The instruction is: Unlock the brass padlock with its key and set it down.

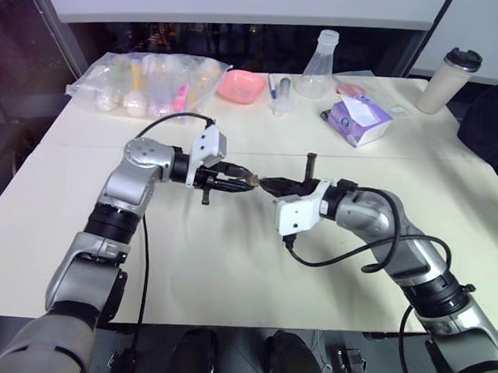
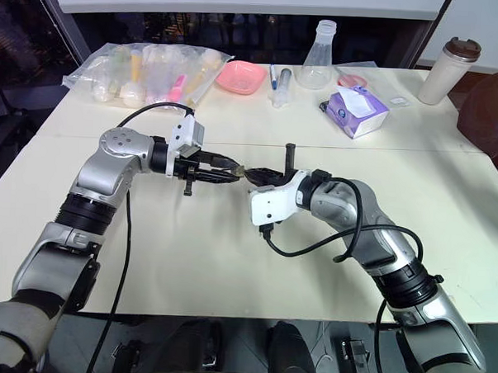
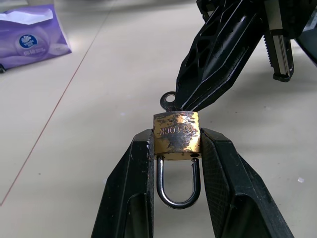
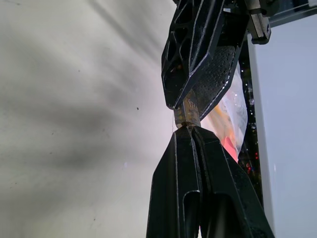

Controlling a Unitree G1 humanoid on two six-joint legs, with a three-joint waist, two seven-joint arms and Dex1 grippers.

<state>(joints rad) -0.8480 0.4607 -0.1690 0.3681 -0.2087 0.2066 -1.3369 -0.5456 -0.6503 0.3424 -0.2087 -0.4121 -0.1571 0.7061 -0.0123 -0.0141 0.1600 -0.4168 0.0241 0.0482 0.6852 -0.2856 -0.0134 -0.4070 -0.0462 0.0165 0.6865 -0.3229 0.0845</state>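
Left wrist view: one brass padlock [image 3: 176,135] clamped in left end effector [image 3: 176,148]; right end effector [image 3: 190,101] pinching one key [image 3: 168,100].

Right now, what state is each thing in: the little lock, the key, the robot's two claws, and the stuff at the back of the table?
brass padlock: shackle open, clamped between the left claw's fingers, off the table.
key: in the padlock's base, pinched by the right claw.
left gripper: shut on the padlock.
right gripper: shut on the key.
flask: upright.
tumbler: upright, lid on.
tissue pack: tissue sticking out of its top.
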